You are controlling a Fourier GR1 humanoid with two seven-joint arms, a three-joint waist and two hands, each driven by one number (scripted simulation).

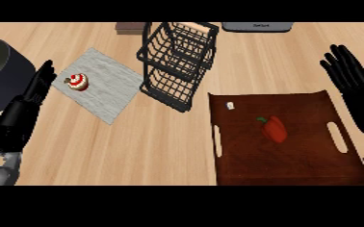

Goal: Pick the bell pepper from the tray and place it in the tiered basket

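We have not begun the real work here: the red bell pepper [274,129] lies on its side near the middle of the dark brown rectangular tray [245,168], green stem toward the upper left, and neither hand touches it. Our right hand [347,77] sits at the right edge of the view, just beyond the tray's upper right corner, fingers straight and spread, holding nothing. Our left hand [37,89] rests at the left edge with fingers straight and together, pointing up beside the grey cloth mat [107,89], also holding nothing. The black wire tiered basket [174,62] stands just beyond the tray's upper left corner, and as far as we can see through the wires, it holds nothing yet. So every step is left, by our reckoning: reach to the pepper, close round it, lift, carry it up and to the left, and set it in a tier. The right hand looks the nearer one for the pick.
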